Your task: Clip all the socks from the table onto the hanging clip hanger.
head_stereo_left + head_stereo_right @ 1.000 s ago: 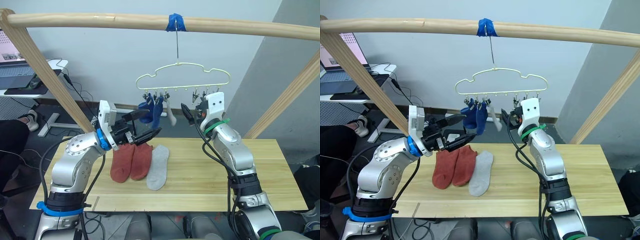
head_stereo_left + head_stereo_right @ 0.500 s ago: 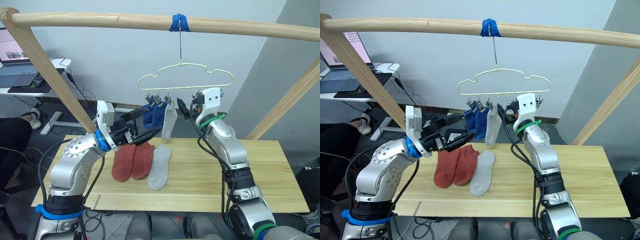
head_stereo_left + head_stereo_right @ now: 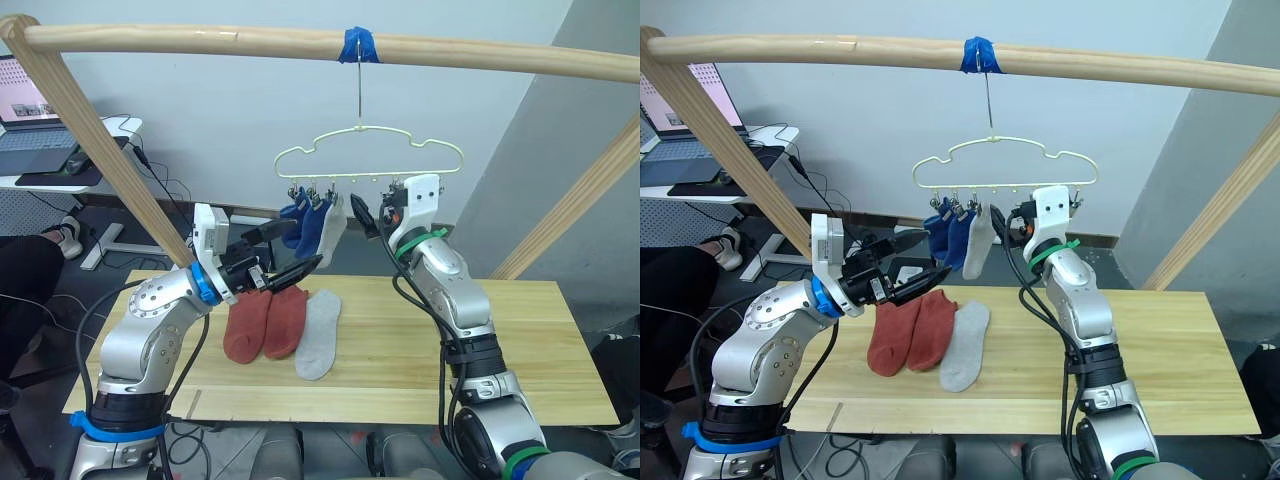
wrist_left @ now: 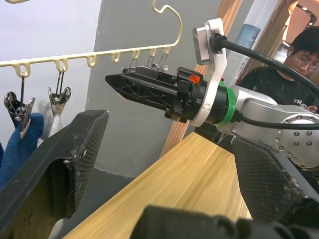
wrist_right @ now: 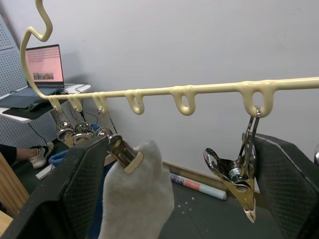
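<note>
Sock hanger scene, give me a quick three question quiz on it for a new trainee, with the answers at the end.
1. How many socks hang on the clip hanger?
2. True or false: the left gripper grips a rust-red sock.
3. Which sock lies on the table nearest the right arm: A rust-red, B light grey, C blue?

Key:
1. Three: two blue socks and one hanging grey sock.
2. False. Its fingers are open and hold nothing.
3. B, the grey sock beside the rust-red socks.

The table (image 3: 520,340) was light planked wood with visible grain; the socks (image 3: 285,320) were soft matt knit; the clip hanger (image 5: 199,92) looked glossy pale yellow, its clips (image 5: 234,177) shiny metal; the left claw (image 4: 149,174) had rough matt black fingers (image 4: 60,159)
</note>
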You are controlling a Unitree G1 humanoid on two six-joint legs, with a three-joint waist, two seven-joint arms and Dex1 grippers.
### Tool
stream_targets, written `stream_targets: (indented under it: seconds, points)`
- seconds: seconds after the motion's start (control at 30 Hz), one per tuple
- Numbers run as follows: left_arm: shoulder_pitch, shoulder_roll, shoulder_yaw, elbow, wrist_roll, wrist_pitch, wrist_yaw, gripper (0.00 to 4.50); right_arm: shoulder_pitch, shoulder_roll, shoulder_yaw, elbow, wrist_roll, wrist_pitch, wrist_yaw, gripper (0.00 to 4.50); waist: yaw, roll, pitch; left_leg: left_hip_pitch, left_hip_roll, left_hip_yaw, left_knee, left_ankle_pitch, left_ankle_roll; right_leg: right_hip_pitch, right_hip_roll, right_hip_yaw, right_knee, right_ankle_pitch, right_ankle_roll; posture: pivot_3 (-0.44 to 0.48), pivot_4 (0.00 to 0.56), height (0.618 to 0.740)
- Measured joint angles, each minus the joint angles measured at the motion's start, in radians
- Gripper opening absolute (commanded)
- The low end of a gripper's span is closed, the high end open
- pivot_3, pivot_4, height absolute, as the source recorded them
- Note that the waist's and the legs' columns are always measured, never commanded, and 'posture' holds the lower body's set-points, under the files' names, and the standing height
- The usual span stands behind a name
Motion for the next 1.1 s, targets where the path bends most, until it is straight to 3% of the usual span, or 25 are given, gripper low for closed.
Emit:
stream_targets:
  seconds: [0.73, 0.83, 1.0, 1.1]
  points:
    - [0.000, 0.000, -0.010, 0.000, 0.003, -0.014, 0.002, 4.50, -0.016, 0.003, -0.013, 0.025, 0.002, -0.001, -0.008, 3.55, 0.000, 0.000, 0.000, 0.000, 0.000, 0.000, 0.000, 0.000, 0.000, 0.000, 0.000, 0.000, 0.000, 0.000, 0.000, 0.078, 0.136, 0.740]
    - [0.001, 0.000, -0.013, 0.000, 0.006, -0.015, 0.002, 4.50, -0.021, 0.016, -0.032, 0.033, 0.019, -0.001, -0.014, 2.93, 0.000, 0.000, 0.000, 0.000, 0.000, 0.000, 0.000, 0.000, 0.000, 0.000, 0.000, 0.000, 0.000, 0.000, 0.000, 0.078, 0.136, 0.740]
    - [0.005, 0.000, -0.020, 0.000, 0.009, -0.015, 0.002, 4.50, -0.027, 0.024, -0.046, 0.051, 0.027, 0.000, -0.026, 1.06, 0.000, 0.000, 0.000, 0.000, 0.000, 0.000, 0.000, 0.000, 0.000, 0.000, 0.000, 0.000, 0.000, 0.000, 0.000, 0.077, 0.135, 0.740]
    - [0.005, 0.000, -0.020, 0.000, 0.009, -0.015, 0.002, 4.50, -0.036, 0.028, -0.058, 0.055, 0.030, 0.000, -0.032, 0.18, 0.000, 0.000, 0.000, 0.000, 0.000, 0.000, 0.000, 0.000, 0.000, 0.000, 0.000, 0.000, 0.000, 0.000, 0.000, 0.077, 0.135, 0.740]
